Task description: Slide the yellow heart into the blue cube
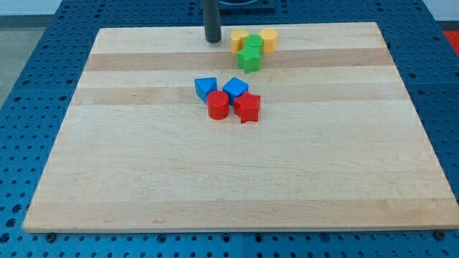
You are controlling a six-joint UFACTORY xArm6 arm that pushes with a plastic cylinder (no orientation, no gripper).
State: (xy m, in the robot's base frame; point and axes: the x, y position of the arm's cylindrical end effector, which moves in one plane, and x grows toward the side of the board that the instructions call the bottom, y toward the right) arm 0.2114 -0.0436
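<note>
Red blocks: a red star [248,107] and a red round block [219,104] sit nearest, touching the blue ones.
Blue cube [235,88]: mid worktop [143,179], beside a blue wedge-like block [205,87].
Yellow heart [239,39]: at the view's top, touching two green blocks [250,53], near another yellow block [268,39].
My tip [213,40]: just left of the heart.
Pincer: none here, only a rod.

Two clusters block the board [143,179]. Near the top edge, the yellow heart [239,39], a yellow block [268,39], a green block [254,44] and a green star [249,59] touch. Mid-board, well apart below, huddle the blue cube [235,88], a blue block [205,87], a red cylinder [219,105] and a red star [248,107]. My tip [213,40] stands just left of the heart. Open lanes run between clusters and along the left, right and bottom edges.
</note>
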